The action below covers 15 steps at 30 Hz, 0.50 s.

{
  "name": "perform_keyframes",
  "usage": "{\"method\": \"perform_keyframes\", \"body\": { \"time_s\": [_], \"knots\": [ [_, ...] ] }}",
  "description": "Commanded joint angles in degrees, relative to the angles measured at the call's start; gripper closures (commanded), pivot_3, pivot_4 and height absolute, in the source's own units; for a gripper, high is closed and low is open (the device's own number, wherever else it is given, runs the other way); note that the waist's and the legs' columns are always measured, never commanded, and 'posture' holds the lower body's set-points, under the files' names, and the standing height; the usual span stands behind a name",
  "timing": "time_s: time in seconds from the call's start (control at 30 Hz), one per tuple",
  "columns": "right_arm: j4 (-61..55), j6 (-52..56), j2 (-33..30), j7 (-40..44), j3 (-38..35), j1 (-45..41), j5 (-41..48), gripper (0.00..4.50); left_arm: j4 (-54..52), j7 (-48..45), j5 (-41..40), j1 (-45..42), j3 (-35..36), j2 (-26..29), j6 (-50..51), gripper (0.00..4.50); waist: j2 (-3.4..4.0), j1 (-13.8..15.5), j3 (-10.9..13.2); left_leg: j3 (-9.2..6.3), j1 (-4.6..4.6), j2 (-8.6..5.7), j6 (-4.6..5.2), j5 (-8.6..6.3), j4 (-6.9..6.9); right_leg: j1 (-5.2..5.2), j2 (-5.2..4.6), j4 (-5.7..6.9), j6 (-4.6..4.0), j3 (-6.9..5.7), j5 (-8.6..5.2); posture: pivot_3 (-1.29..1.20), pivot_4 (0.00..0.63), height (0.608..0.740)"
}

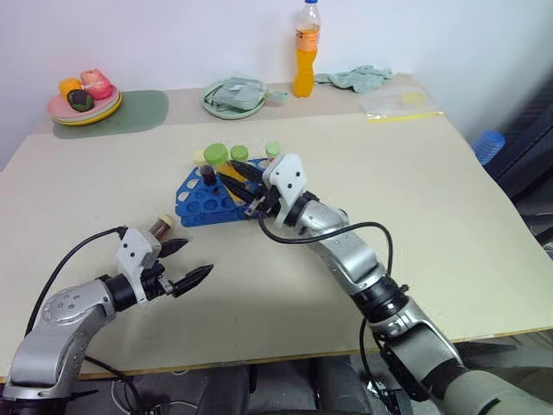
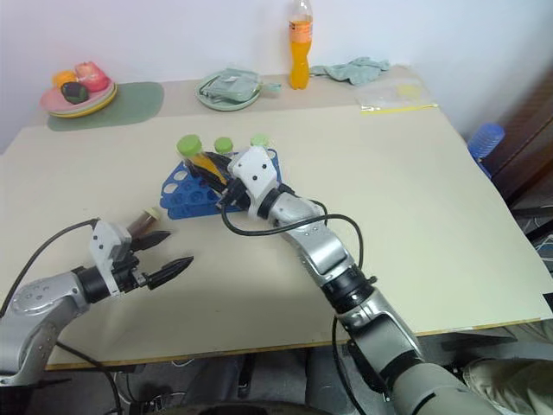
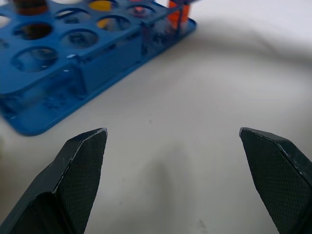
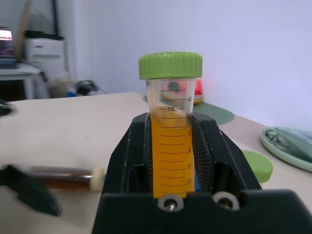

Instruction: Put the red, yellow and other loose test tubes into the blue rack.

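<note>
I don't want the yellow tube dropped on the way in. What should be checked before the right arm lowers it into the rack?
1. Right end effector shut on yellow tube: ok.
2. Green cap on: ok.
3. Blue rack has free holes: ok.
4. Tube lined up over a hole: cannot tell.
5. Left end effector open and apart from the rack: ok.
6. Brown tube racked: not ok, it lies on the table.

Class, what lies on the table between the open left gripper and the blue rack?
Bare tabletop between left gripper and blue rack, seen in the left wrist view.
</note>
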Motion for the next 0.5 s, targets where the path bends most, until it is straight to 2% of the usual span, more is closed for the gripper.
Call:
{"method": "perform_keyframes", "body": {
  "time_s": [0.03, 0.2, 0.5],
  "knots": [
    [3.5, -4.6, 2.7, -0.7, -2.4, -1.1, -2.8, 3.76, -3.3, 1.4, -1.8, -0.8, 2.6, -0.4, 0.3, 0.0, 0.0, 0.0, 0.0, -0.01, 0.0, -0.01, 0.0, 0.0, 0.0, -0.01, -0.02, 0.0, 0.0, 0.0, 0.0, 0.0, 0.15, 0.74],
    [10.1, -7.5, 4.9, -1.9, -4.4, -1.0, -6.2, 3.76, -4.2, 2.6, -2.6, -1.2, 3.1, -0.9, 0.4, 0.0, 0.01, -0.1, 0.0, -0.03, 0.0, -0.03, -0.02, 0.0, -0.03, -0.01, -0.01, 0.01, 0.0, 0.0, 0.0, 0.0, 0.15, 0.74],
    [15.2, -10.0, 7.4, -1.6, -7.2, -1.4, -8.7, 3.76, -4.3, 2.9, -2.9, -1.5, 2.8, -1.0, 0.4, 0.0, 0.01, -0.2, 0.0, -0.02, 0.03, -0.03, -0.03, 0.01, -0.06, 0.0, 0.0, 0.01, -0.01, 0.0, 0.0, 0.0, 0.15, 0.74]
  ]
}}
